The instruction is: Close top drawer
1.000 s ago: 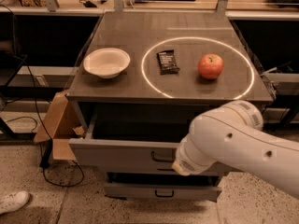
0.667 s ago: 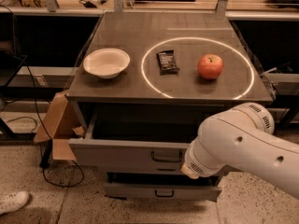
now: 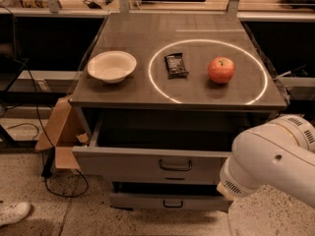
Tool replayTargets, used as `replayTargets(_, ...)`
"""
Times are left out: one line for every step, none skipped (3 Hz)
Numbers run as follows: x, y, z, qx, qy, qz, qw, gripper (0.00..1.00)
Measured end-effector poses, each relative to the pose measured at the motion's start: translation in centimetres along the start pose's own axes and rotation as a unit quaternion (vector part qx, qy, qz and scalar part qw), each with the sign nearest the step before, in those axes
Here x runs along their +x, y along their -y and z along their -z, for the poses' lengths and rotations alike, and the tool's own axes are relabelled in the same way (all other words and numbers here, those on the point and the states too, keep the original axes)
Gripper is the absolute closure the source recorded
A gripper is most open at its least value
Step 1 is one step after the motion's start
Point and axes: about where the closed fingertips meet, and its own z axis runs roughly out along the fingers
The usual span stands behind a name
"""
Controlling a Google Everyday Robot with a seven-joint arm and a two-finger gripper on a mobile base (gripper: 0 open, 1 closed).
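The top drawer [image 3: 128,162] is a wide grey metal drawer under the tabletop. It stands pulled out, with a dark hollow showing behind its flat front panel. Its small dark loop handle [image 3: 175,165] sits at the panel's centre. My white arm [image 3: 273,161] fills the lower right and covers the drawer's right end. The gripper's closed fingers show only as a small pale tip; it lies at the lower left end of the arm's bulky white segment.
On the grey table [image 3: 128,90] stand a white bowl [image 3: 111,66], a dark snack packet [image 3: 175,65] and a red apple [image 3: 221,70]. A shallower lower drawer [image 3: 167,201] juts out slightly. A cardboard box [image 3: 58,132] and cables lie on the floor at left.
My arm has moved to the right and uncovered the middle of the drawer front and its handle. The drawer stands as far out as before.
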Motion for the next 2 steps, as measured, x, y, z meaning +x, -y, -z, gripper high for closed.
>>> replayTargets(-3.7,-0.4,0.0,-0.001,0.017,0.003,0.9999,1.0)
replayTargets(-9.9,-1.5,0.0,-0.001,0.055,0.014,0.9984,1.0)
